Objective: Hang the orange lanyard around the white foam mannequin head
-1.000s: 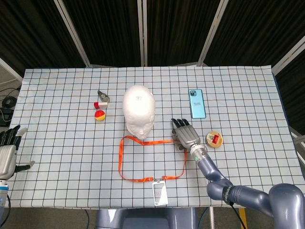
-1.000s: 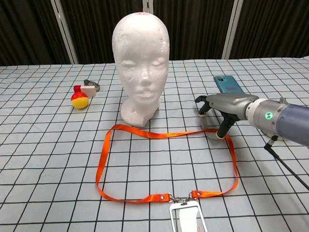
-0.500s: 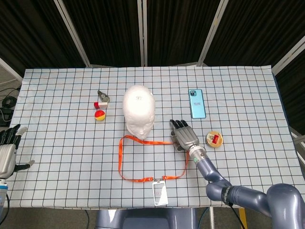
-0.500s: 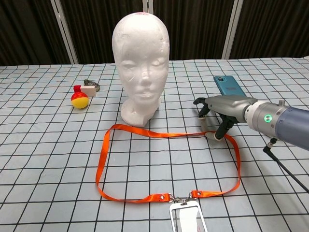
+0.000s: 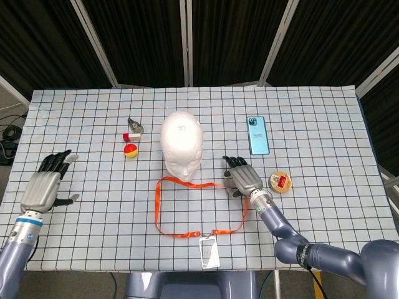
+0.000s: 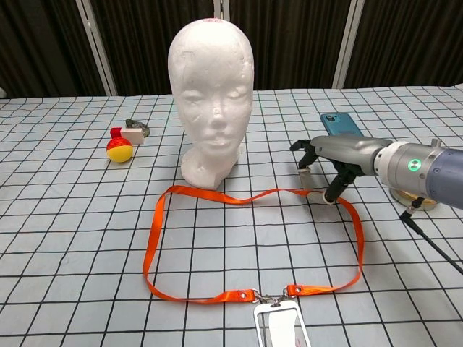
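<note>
One orange lanyard (image 6: 253,197) lies looped on the bench (image 5: 324,112) before the white foam mannequin head (image 6: 210,87). The right robot hand (image 6: 329,155) is closing around its right corner; the left robot hand (image 5: 45,185) hovers, fingers spread, empty.

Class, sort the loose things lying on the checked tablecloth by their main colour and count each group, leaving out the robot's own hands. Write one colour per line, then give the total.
White: 2 (mannequin head, badge holder)
Orange: 1 (lanyard)
Teal: 1 (phone)
Red and yellow: 1 (ball)
Grey metal: 1 (clip)
Tan with a red label: 1 (round tin)
Red and white: 1 (small block)
Total: 8
</note>
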Available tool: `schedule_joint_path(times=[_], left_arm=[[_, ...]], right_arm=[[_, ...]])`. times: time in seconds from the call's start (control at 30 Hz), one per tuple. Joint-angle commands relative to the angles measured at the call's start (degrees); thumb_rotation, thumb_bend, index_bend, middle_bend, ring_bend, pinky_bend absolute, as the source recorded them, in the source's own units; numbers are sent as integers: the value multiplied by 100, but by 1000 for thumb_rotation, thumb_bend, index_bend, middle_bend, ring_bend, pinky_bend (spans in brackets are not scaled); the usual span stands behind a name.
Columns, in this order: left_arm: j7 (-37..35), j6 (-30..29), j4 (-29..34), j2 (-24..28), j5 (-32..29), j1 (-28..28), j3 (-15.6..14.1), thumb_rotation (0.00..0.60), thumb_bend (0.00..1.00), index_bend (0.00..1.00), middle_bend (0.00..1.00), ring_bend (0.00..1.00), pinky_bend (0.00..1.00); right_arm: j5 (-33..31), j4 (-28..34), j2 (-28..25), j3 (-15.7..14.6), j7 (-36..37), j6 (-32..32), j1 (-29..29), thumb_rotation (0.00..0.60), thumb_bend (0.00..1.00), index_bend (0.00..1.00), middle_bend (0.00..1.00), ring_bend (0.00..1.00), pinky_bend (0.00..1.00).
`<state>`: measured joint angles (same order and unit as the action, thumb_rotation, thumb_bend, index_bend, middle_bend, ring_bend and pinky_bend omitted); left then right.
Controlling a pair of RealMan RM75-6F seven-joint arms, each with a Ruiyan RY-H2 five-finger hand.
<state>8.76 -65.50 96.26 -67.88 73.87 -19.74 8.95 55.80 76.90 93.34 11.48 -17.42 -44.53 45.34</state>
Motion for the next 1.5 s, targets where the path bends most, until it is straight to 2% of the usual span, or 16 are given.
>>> schedule_joint_path(times=[0.03,0.23,0.53,0.77,0.93,1.17,1.37,1.5], left_arm=[[83,558,-278,-418,-173,-536,231,600,310,220,0,0,0],[32,1030,-703,-1077,-314,-1076,401,600,376,302,0,0,0],[297,1616,-1501,-2129,-844,-1728,442,600,382,307,0,0,0],[11,1714,-2138,-2728,-923,-1930,462,600,378,314,0,0,0],[-174,1836,-2379,-2941,-957,-2020,446,600,379,323,0,0,0],[-17,2020,-2482,-3110,-1378,-2143,483,600,383,324,0,0,0],[5,1975,-2569,-3241,-1457,-2169,443,600,386,339,0,0,0],[-78,1999,-2650,-3327,-1538,-2171,452,600,420,341,0,0,0]], right_arm=[[-58,83,-70,21,21,48,27,600,616,710,0,0,0],[-143,200,-139,80,73,116,93,600,616,711,0,0,0],[-331,145,-154,169,199,308,264,600,616,716,0,0,0],[-415,53,-114,189,275,394,369,600,616,717,0,0,0],[-428,32,-100,187,318,410,419,600,616,717,5,0,0],[-403,-25,-94,141,393,437,451,600,616,717,9,0,0],[-405,-85,-91,107,449,459,472,600,616,717,11,0,0],[-381,-117,-79,71,482,463,469,600,616,717,13,0,0]])
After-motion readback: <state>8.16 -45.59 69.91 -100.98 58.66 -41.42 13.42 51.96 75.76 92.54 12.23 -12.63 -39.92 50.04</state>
